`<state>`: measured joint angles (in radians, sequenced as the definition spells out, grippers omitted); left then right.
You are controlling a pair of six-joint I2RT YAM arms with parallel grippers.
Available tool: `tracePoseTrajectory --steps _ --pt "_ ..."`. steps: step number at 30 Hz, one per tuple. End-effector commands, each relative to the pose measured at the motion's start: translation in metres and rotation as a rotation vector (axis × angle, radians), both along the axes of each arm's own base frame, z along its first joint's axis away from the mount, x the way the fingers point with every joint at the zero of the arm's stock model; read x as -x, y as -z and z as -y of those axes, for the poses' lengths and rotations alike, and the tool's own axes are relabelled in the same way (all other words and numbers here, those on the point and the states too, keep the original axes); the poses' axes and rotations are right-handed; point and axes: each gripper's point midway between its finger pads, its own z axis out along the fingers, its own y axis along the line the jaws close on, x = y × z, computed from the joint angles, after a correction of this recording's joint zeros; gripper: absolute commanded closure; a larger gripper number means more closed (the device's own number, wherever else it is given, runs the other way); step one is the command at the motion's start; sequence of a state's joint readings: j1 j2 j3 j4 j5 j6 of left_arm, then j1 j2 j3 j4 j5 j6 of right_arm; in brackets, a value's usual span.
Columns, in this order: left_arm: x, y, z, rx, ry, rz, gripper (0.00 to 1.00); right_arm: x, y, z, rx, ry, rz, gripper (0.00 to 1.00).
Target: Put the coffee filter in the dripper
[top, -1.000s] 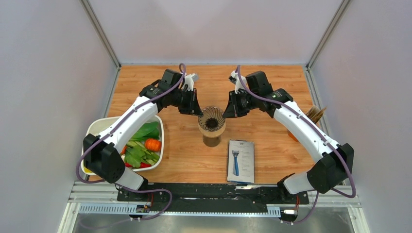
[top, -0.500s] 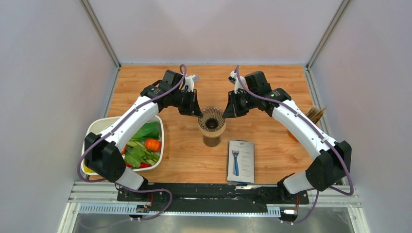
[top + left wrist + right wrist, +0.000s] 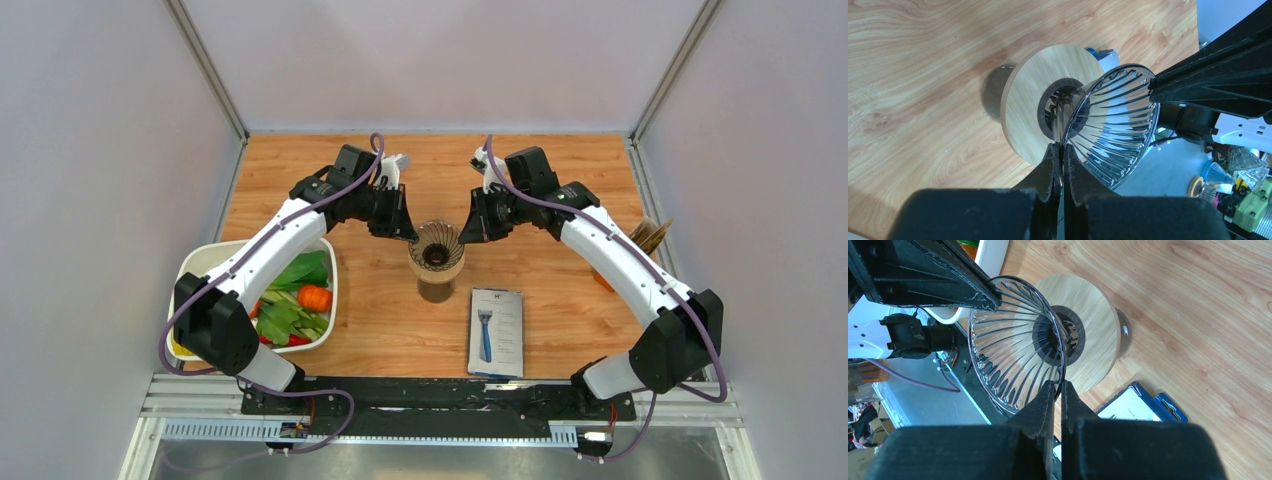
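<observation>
Ribbed cone's rim pinched by left jaws and right jaws, opposite sides.

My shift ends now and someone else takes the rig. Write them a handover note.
Left gripper: shut on the rim of the ribbed cone, left side.
Right gripper: shut on the rim opposite.
Dripper: upright mid-table; can't tell whether the filter is in it.
Coffee filter: not clearly identifiable; the ribbed cone held by both grippers may be it.
Done: cone gripped on both sides, still held; not clear whether the filter is placed.
Left: confirm the filter is seated in the dripper, release the cone, back away.
</observation>
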<state>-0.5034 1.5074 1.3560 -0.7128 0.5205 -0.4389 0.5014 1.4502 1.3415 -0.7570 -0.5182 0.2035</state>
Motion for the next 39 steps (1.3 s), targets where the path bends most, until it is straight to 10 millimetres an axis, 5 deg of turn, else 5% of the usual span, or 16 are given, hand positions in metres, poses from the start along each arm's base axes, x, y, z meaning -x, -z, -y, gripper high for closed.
tracePoseTrajectory --steps 1,39 --pt "-0.006 0.008 0.005 0.003 0.019 0.02 1.0 -0.001 0.023 0.008 0.076 -0.012 0.002 1.0" --pt "-0.008 0.056 -0.004 -0.087 0.04 0.004 1.0 0.0 0.059 0.023 0.179 -0.037 0.011 1.0"
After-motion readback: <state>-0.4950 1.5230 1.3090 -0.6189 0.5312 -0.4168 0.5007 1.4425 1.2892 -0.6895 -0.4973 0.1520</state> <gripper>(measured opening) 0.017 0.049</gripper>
